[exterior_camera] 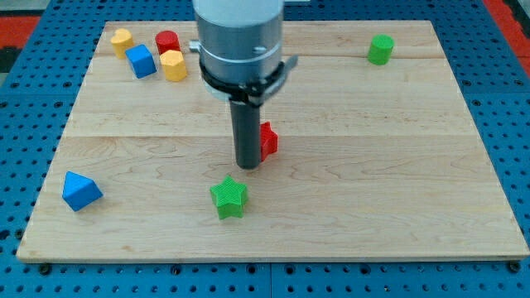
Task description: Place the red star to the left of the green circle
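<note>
The red star [268, 139] lies near the board's middle, partly hidden behind my rod. My tip [248, 165] rests on the board just left of and slightly below the red star, touching or nearly touching it. The green circle [381, 49] stands far off at the view's top right. The red star is well to the left of and below the green circle.
A green star [228, 197] lies just below my tip. A blue block [80, 190] sits at the lower left. At the top left cluster a yellow block [122, 39], a blue cube [142, 61], a red cylinder [167, 41] and a yellow hexagon [173, 64].
</note>
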Motion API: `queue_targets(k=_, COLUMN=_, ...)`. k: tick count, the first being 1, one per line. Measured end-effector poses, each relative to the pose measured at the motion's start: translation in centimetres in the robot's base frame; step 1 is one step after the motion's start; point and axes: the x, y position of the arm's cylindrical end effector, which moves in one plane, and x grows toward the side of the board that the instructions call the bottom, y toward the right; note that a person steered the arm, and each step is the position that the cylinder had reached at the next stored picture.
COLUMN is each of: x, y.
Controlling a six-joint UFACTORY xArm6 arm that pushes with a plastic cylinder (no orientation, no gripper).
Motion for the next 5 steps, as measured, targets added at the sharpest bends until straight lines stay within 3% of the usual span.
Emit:
queue_targets(k=2, x=-8.6, y=8.8)
queue_targets(k=3, x=-15.5, y=9.3)
queue_targets(k=5, x=-18.5, y=5.9)
